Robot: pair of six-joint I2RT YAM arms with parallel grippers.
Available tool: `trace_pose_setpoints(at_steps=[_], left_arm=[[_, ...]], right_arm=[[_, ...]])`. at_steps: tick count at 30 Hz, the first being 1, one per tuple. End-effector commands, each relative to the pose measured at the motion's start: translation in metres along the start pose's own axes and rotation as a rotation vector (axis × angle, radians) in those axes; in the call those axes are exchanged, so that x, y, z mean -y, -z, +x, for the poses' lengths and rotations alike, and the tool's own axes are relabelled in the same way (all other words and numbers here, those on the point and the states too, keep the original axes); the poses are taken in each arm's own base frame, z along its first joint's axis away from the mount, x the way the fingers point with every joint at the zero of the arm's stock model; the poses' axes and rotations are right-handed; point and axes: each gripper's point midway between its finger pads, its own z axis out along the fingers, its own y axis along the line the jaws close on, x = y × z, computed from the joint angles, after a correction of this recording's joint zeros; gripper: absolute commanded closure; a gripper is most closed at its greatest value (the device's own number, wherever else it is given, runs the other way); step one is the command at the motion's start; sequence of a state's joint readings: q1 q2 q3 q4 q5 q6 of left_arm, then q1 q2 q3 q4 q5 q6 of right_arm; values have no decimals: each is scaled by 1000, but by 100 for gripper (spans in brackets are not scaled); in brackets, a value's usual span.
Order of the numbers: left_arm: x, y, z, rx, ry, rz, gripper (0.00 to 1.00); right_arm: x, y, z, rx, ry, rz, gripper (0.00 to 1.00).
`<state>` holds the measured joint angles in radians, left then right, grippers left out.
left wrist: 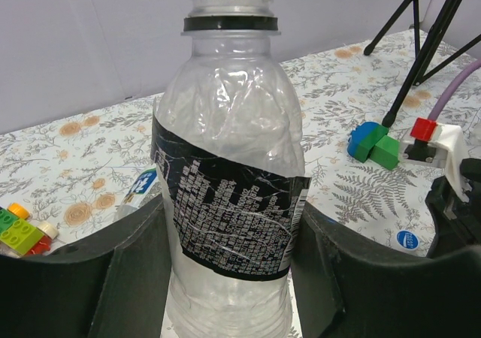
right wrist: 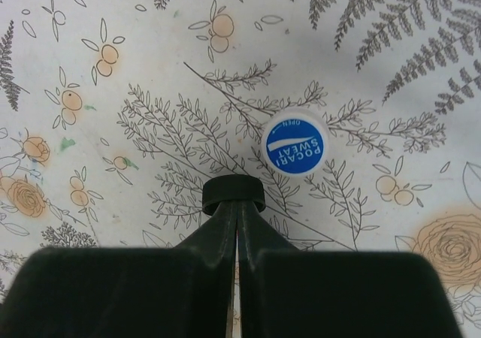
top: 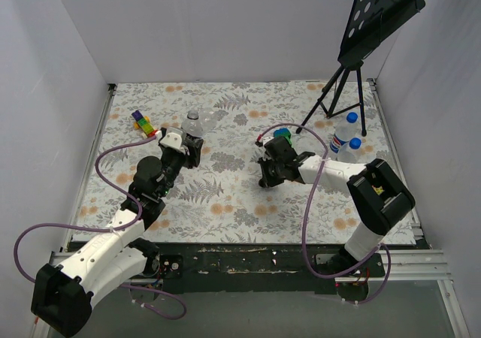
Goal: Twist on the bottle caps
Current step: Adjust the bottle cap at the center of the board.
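Observation:
My left gripper point(left wrist: 229, 278) is shut on a clear bottle point(left wrist: 229, 165) with a black label, held upright, its neck open above a black ring. In the top view this gripper point(top: 188, 144) and bottle point(top: 194, 124) are at the left middle. My right gripper point(right wrist: 234, 203) is shut, with a black cap point(right wrist: 233, 194) at its fingertips, low over the mat. A blue cap point(right wrist: 295, 147) lies on the mat just beyond, to the right. Two blue-capped bottles point(top: 346, 131) stand at the right. Another bottle point(left wrist: 143, 184) lies behind the held one.
A black music stand point(top: 376, 15) on tripod legs stands at the back right. A green-and-blue block point(top: 282, 135) sits near my right gripper point(top: 264, 176). Multicoloured blocks point(top: 141, 122) lie at the back left. White walls enclose the floral mat point(top: 225, 195).

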<state>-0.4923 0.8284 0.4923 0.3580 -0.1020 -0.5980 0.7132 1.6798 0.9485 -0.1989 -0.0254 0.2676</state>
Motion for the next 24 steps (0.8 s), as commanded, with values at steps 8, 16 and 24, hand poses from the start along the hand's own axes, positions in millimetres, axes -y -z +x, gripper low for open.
trace_pose_setpoints(at_steps=[8, 16, 24], left_arm=[[2, -1, -2, 3, -11, 16, 100], [6, -2, 0, -4, 0, 38, 100], [8, -2, 1, -9, 1, 47, 100]], right_arm=[[8, 14, 41, 79, -87, -26, 99], [-24, 39, 14, 181, -21, -185, 81], [-21, 48, 14, 118, 74, -83, 63]])
